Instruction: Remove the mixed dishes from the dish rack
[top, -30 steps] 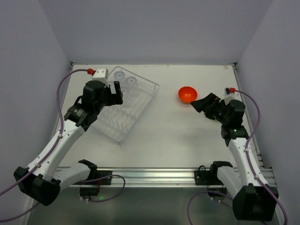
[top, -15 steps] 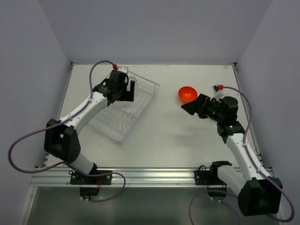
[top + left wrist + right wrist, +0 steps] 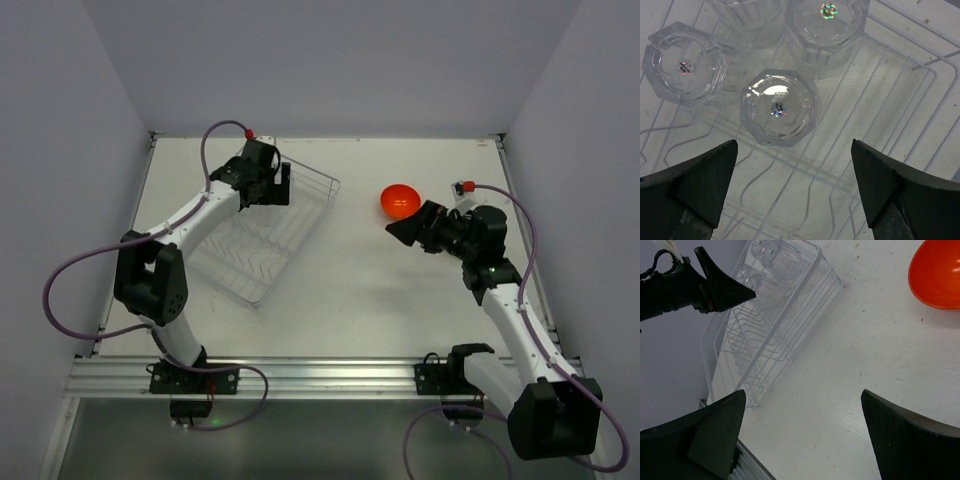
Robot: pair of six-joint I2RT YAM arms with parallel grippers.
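Left tool [image 3: 794, 150] wide open over rack [image 3: 900, 100]. Drop straight down so nearest cup [image 3: 779, 106] sits in gap, clear of other cups [image 3: 685, 67], then squeeze softly. Right tool [image 3: 802, 395] open, near orange bowl [image 3: 940, 275].

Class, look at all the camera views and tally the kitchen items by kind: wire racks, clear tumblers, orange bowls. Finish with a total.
Wire dish rack: 1
Clear tumblers: 4
Orange bowl: 1
Total: 6
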